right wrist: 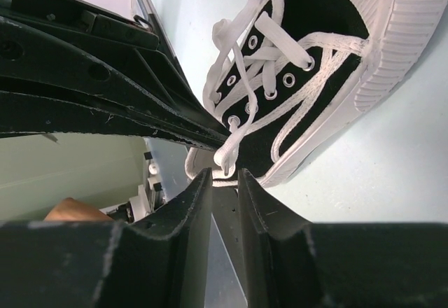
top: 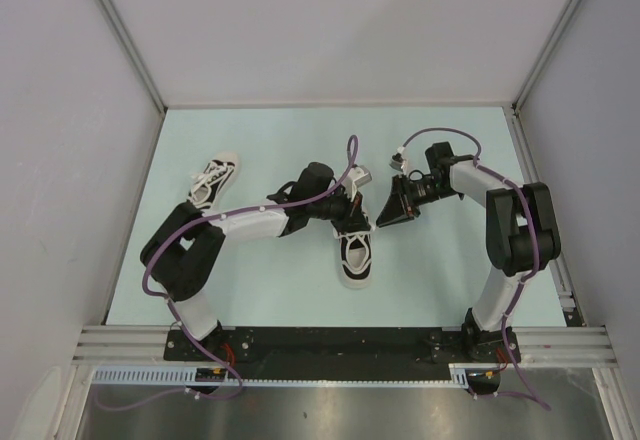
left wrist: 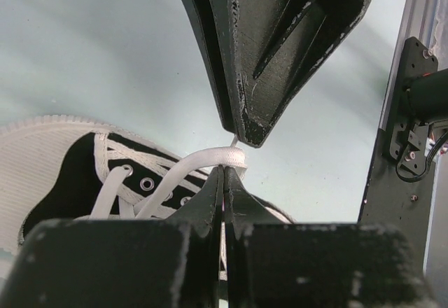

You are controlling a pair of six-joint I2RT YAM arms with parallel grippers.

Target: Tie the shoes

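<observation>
My left tool [left wrist: 224,176] pinched tight on the white lace loop [left wrist: 210,158] of the black sneaker [top: 356,252] mid-surface [top: 280,140], right tool [right wrist: 220,179] narrowly parted about a lace strand [right wrist: 225,157], second sneaker [top: 213,178] far left.

This is a robotics lab test cell: a pale green tabletop [top: 300,130] boxed in on three sides by plain grey panels [top: 330,20] held in aluminium corner posts [top: 125,35]. Two small robot arms, left [top: 250,222] and right [top: 515,225], are bolted to a black base plate [top: 340,358] on an aluminium rail [top: 340,340]. Purple cables [top: 160,250] run along them, with a slotted cable duct [top: 300,382] in front.
</observation>
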